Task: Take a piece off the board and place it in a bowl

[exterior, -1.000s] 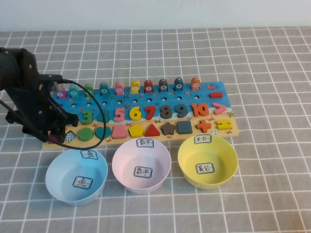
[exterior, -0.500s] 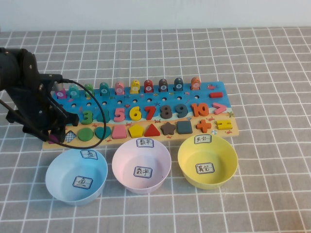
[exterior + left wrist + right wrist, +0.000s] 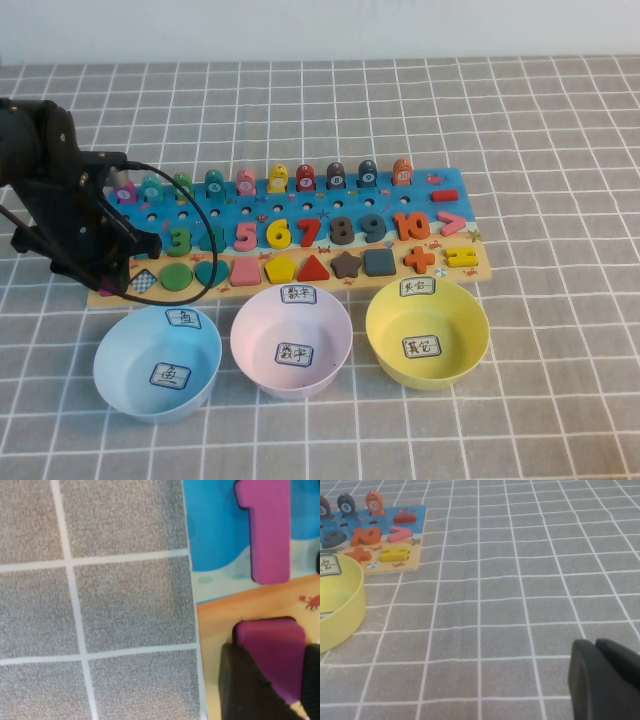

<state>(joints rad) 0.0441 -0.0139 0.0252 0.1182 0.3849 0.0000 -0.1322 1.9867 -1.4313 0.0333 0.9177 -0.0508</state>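
Observation:
The board (image 3: 385, 197) lies across the middle of the table, and its left end (image 3: 210, 525) shows in the left wrist view. The magenta piece (image 3: 272, 650) sits in the tan strip at that end. My left gripper (image 3: 279, 680) is down over it with one black finger (image 3: 245, 685) against each side, shut on it. In the high view the left gripper (image 3: 112, 283) hides part of the piece. The yellow bowl (image 3: 475, 320) stands in front of the board's right end, and its wall (image 3: 340, 605) shows in the right wrist view. My right gripper (image 3: 595, 644) hangs shut over bare cloth, outside the high view.
A pink bowl (image 3: 240, 330) and a light blue bowl (image 3: 105, 350) stand in a row left of the yellow one, just in front of the board. A magenta number 1 (image 3: 267, 530) sits on the blue part beside the held piece. Grey checked cloth covers the table.
The left gripper's fingers have drawn in onto the piece, and the magenta spot seen beneath them in the high view still shows. The arm has stayed put.

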